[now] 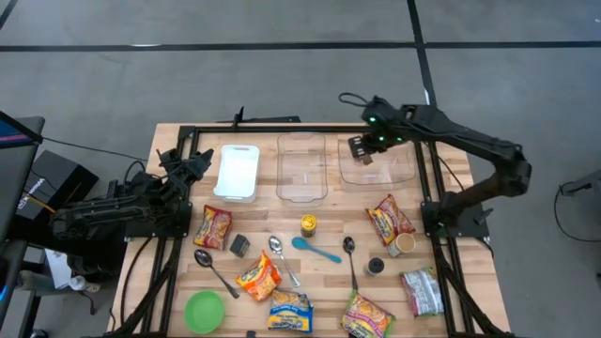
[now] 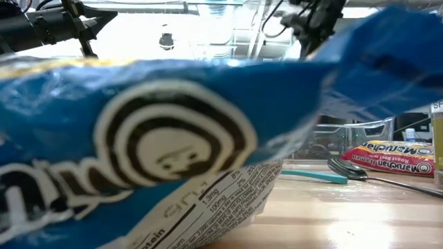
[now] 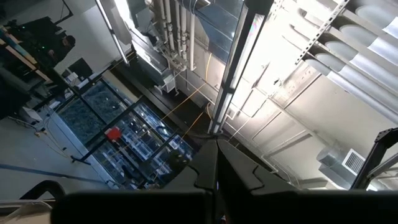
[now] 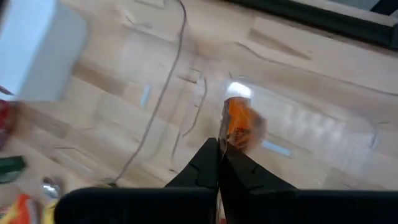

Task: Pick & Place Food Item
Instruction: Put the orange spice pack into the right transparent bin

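Right gripper (image 1: 364, 150) over right clear container (image 1: 399, 174) at table's 1 o'clock, fingers (image 4: 208, 163) pressed together, food item held. Small orange-labelled food item (image 4: 238, 121) hangs from the fingertips, above that container. Left gripper (image 1: 192, 161) parked at 9 o'clock edge beside white container (image 1: 237, 172), jaws closed, empty. Middle clear container (image 1: 302, 167) at 12 o'clock. Ramen packets (image 1: 390, 219), spoons (image 1: 349, 255), green bowl (image 1: 205, 311) scattered toward 6 o'clock.

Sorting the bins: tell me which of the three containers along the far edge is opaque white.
The white container, the one nearest the left arm; the middle clear container and right clear container show the wood through them.
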{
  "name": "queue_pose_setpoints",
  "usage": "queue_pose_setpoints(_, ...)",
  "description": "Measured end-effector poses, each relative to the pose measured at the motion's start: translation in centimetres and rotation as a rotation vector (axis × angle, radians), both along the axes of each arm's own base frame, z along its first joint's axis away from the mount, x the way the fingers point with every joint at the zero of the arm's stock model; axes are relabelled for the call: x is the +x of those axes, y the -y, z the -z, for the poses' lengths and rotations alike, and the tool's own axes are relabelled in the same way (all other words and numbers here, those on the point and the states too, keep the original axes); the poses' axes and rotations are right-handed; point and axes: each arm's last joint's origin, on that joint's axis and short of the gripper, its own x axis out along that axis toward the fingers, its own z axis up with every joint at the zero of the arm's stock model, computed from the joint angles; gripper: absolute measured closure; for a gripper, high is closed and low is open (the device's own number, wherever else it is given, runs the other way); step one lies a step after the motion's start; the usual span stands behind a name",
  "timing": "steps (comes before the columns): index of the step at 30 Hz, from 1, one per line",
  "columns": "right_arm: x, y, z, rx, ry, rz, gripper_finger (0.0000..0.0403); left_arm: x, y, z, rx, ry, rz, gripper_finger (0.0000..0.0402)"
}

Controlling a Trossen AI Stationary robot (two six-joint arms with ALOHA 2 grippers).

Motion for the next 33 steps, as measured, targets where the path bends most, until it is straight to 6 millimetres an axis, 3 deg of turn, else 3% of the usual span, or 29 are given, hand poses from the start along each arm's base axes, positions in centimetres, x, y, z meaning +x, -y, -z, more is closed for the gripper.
queue_pose_setpoints(10, 3.4, 1.8, 4.8, 0.095, -0.158, -0.021, 0.0403, 0.0, 0.0, 0.0, 0.0, 0.0, 0.0, 0.04)
queue_pose_setpoints(19, 5.0, 2.6, 7.9, 0.153, -0.248, -0.005, 0.0403, 0.0, 0.0, 0.0, 0.0, 0.0, 0.0, 0.04)
queue_pose_setpoints(33, 5.4, 2.7, 8.4, 0.184, -0.234, 0.026, 0.0401, 0.0, 0.0, 0.0, 0.0, 0.0, 0.0, 0.04)
